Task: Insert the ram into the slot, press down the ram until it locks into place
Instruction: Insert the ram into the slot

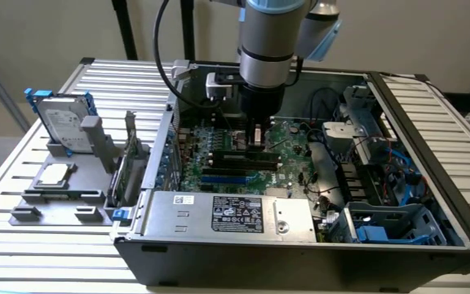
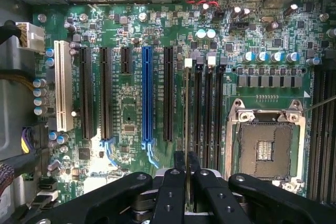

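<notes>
your tool (image 2: pixel 186 167) is closed tight on the ram (image 2: pixel 186 108), holding it edge-on and parallel over the slot (image 2: pixel 188 64) in the row beside the cpu socket (image 2: pixel 265 148), so its long edge meets the socket squarely; whether it has seated, i cannot tell.

My claw (image 2: pixel 186 156) sits deep in the open case (image 1: pixel 300 263), closed on the ram (image 2: pixel 186 114). Close beside it on one flank lie the empty memory sockets (image 2: pixel 210 108) and the CPU socket (image 2: pixel 265 148). On the other are a black card slot (image 2: pixel 168 93) and the blue slot (image 2: pixel 146 93), all low. Toward the exterior view's right of the claw, cables (image 1: pixel 323 160) and the drive cage (image 1: pixel 382 220) crowd in. The power supply (image 1: pixel 227 211) blocks the near side. Overhead the case is open.
</notes>
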You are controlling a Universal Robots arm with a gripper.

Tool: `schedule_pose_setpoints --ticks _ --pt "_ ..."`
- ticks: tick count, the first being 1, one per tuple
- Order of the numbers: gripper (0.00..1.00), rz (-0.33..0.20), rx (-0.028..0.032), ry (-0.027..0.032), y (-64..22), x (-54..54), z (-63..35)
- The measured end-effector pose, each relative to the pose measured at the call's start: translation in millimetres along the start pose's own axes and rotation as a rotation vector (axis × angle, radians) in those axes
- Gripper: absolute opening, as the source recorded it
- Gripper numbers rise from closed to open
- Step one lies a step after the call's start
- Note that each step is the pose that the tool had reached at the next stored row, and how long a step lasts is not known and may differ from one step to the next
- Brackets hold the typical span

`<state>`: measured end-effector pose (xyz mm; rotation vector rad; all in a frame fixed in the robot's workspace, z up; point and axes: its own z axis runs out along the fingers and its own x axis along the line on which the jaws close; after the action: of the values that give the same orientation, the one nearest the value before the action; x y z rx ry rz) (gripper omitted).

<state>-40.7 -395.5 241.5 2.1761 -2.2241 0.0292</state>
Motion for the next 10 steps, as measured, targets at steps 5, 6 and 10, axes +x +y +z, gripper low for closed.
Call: schedule_pose_setpoints --ticks 5,6,10 --pt "0.13 0.0 0.0 0.0023 0.0 -1.7 2.3" --pt "0.13 0.0 0.0001 0.0024 0.0 -2.1 2.9" --pt "0.13 0.0 0.0001 0.0036 0.0 -3.1 5.2"
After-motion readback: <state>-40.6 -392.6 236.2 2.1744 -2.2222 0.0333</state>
